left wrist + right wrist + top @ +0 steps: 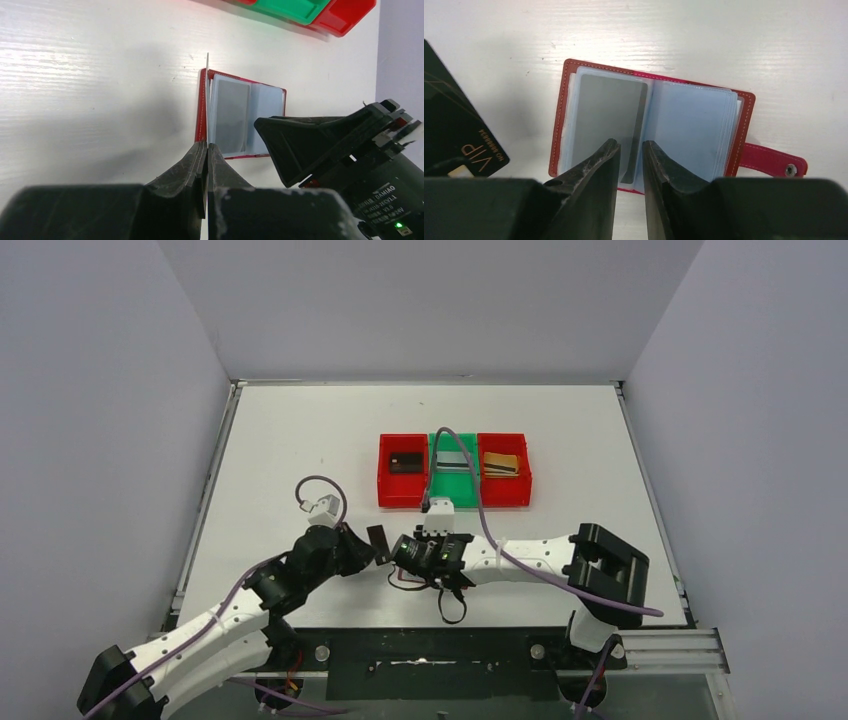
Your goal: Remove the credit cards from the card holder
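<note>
My left gripper is pinched fully closed on a black card, which stands edge-on out past my fingertips and clear of the table. The card holder lies open and flat on the table just beyond and below that card. My right gripper hovers straight over the holder with only a narrow gap between its fingers and nothing between them. Under its fingertips a grey card sits in the sleeve on the side toward my left gripper, and the sleeve on the other side looks bluish and clear. The clasp tab sticks out from the holder's far-right edge. Well ahead of both grippers sit a red bin, a green bin and another red bin.
</note>
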`<state>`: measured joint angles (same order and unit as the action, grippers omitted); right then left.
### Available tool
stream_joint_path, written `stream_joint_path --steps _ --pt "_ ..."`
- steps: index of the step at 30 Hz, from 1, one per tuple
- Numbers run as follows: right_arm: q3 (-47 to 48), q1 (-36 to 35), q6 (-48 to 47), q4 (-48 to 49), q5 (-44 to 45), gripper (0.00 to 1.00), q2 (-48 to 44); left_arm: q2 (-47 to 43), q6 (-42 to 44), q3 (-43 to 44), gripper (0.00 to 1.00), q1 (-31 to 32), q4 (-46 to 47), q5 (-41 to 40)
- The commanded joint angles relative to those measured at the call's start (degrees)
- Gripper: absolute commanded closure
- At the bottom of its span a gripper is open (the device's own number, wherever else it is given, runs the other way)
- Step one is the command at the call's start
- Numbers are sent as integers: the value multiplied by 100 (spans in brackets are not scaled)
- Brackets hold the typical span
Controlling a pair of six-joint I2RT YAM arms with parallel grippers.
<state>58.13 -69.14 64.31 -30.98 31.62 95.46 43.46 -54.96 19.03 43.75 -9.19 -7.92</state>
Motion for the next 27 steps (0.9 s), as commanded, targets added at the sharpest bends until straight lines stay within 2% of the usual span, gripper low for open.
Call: stream_joint_path --steps 1,8,11,13,18,21,24,27 --pt "57 27 -231 85 548 74 -259 -403 139 335 100 -50 -141 -278" --pt "-1147 305 -585 1977 -39 47 -1445 -828 300 412 100 -59 -356 -235" --pt "-1991 553 -814 3691 -553 26 -2031 -982 420 495 100 -66 -550 -214" --pt "-2536 671 -817 4555 -818 21 -2317 -1107 450 465 100 -71 -529 -180" --pt "-2914 1181 -1226 5363 -2258 19 -2726 -1370 451 214 100 -77 137 278" --pt "-3047 1312 -1272 5786 -2778 17 -2841 -1352 472 150 100 -77 653 660" --pt "-3358 1536 -1226 6834 -3569 18 -2842 -1238 513 107 100 -77 1185 1119" --pt "-3372 1752 -1059 7467 -4342 22 -2661 -1111 481 77 100 -77 1564 1558"
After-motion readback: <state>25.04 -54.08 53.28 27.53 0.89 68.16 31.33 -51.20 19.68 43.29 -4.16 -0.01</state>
